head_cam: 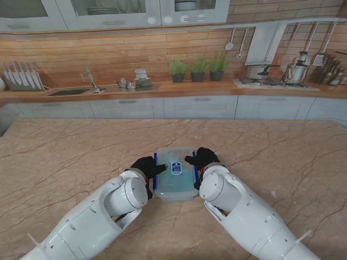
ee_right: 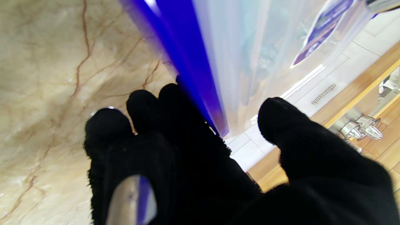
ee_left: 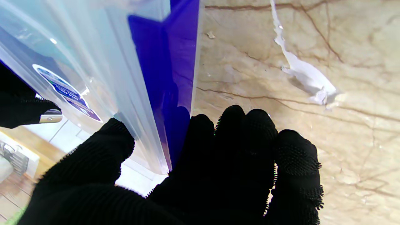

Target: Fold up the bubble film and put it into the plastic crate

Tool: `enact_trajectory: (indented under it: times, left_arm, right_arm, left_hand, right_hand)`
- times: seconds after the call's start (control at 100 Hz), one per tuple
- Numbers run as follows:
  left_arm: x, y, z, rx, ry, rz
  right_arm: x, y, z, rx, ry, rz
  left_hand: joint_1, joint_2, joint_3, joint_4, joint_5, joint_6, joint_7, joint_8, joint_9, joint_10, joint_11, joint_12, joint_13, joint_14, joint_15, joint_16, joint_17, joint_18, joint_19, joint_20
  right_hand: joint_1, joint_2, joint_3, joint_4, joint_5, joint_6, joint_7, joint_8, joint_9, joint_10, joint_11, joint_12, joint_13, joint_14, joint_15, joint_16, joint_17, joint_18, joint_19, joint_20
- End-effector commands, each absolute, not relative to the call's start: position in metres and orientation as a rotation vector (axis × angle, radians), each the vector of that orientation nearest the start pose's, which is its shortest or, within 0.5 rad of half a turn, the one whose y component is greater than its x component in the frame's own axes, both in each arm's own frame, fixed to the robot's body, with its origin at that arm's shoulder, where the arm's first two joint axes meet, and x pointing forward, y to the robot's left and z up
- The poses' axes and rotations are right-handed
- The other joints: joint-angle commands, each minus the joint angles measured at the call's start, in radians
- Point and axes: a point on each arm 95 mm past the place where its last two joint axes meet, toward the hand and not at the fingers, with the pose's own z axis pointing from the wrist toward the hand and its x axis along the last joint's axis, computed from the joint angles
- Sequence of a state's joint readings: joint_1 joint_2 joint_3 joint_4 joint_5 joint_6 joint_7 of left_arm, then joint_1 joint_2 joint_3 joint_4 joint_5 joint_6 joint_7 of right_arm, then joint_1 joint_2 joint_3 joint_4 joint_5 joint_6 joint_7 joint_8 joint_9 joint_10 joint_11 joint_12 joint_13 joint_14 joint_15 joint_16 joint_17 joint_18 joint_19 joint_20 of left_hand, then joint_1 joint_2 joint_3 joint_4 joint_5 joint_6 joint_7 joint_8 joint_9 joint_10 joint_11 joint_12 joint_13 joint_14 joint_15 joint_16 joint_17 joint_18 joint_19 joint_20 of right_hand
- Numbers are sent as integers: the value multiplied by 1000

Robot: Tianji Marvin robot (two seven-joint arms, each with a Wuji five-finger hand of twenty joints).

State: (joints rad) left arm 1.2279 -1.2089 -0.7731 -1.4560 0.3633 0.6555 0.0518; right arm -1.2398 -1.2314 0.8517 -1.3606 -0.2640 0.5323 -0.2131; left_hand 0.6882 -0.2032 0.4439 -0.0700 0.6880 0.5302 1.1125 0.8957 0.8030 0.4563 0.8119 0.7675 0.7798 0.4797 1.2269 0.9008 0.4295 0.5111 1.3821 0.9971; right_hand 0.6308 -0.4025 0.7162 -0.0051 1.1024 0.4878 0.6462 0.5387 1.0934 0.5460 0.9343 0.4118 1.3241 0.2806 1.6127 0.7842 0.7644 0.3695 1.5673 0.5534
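A clear plastic crate (head_cam: 174,187) with a lid, a round blue sticker (head_cam: 177,169) and blue side latches (head_cam: 154,172) sits in the middle of the marble table, close in front of me. Through the lid a pale bluish mass shows inside, probably the bubble film (head_cam: 169,181). My left hand (head_cam: 146,167) in its black glove clasps the crate's left side, thumb (ee_left: 93,150) over the lid and fingers (ee_left: 243,131) along the blue latch (ee_left: 168,68). My right hand (head_cam: 202,160) clasps the right side the same way, thumb (ee_right: 281,125) on top, fingers (ee_right: 147,106) by the latch (ee_right: 187,53).
A small white scrap (head_cam: 274,193) lies on the marble table (head_cam: 65,162) to the right of the crate, also seen in the left wrist view as a torn white scrap (ee_left: 306,78). A kitchen counter with a sink and potted plants (head_cam: 198,67) runs behind the table.
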Motion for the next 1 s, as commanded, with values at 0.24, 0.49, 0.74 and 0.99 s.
enact_trajectory:
  times: [0.24,0.49,0.74,0.99]
  left_arm:
    - [427,-127,-339,-1857,1389,-1330]
    - [431,-123,-339,-1845,1295,-1387]
    - [436,-95,-341,-1907,1172,-1342]
    - [428,-74,-339,-2041,1109,-1327]
  right_arm:
    - [447,126,-346,2040,1072,1490]
    - [447,118,-344,2061,1087,1460]
    - [447,89,-342,2156,1203,1211]
    - [456,73,-352,2185,1083,1222]
  left_hand:
    - [191,-27,80,21,-55,-180,239,136,-19,-96,-17,-9,-67,21,-84,-55,-69,14,-36,-83]
    - [142,-72,-17,17,-68,-257,27,-131,-19,-73,-95,-85,-90,43,-168,-118,-98,27,-59,-191]
    - [102,71,-447,57,-193,-228,-525,-443,-215,-42,-322,-251,-302,52,-385,-202,-304,-14,-162,-291]
    - [62,90,-456,58,-227,-221,-654,-507,-313,-35,-424,-319,-410,43,-519,-259,-401,-41,-206,-347]
  right_hand:
    - [55,70,-20,-29,39,-209,34,27,227,-74,83,-37,-25,-8,-43,6,29,-33,46,-15]
    - [-92,77,-81,-12,-16,-196,-55,7,101,-29,76,-17,-25,20,-143,-59,-75,-18,17,1]
    - [-252,153,-281,-15,-320,-244,-296,36,-173,-23,-44,-9,-167,83,-411,-195,-281,17,-104,42]
    - [-289,157,-270,-15,-463,-342,-359,45,-380,-65,-158,-37,-376,137,-549,-200,-415,35,-201,54]
